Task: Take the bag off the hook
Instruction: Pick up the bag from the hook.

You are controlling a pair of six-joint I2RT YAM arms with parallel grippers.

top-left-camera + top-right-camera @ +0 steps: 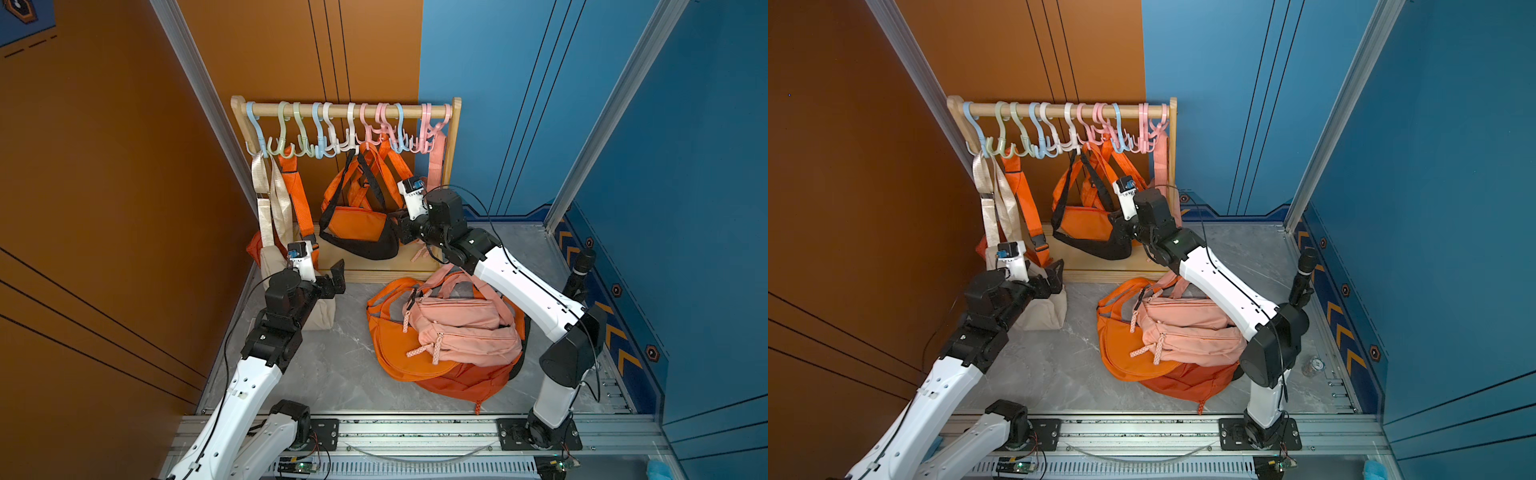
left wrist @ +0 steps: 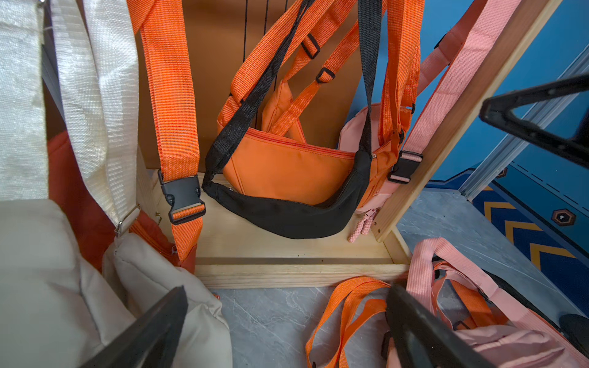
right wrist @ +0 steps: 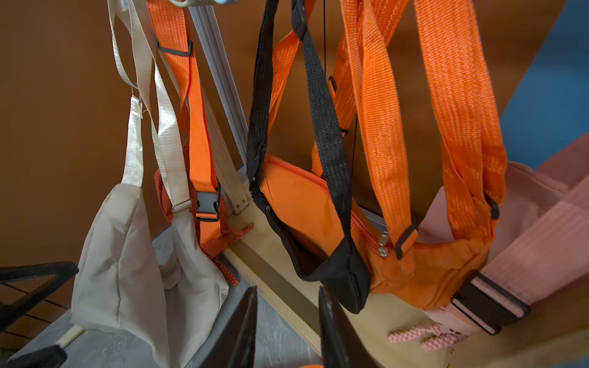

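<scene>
Right gripper [image 1: 395, 224] — perhaps touching the black bag [image 1: 361, 245] — is mostly hidden from above.
</scene>
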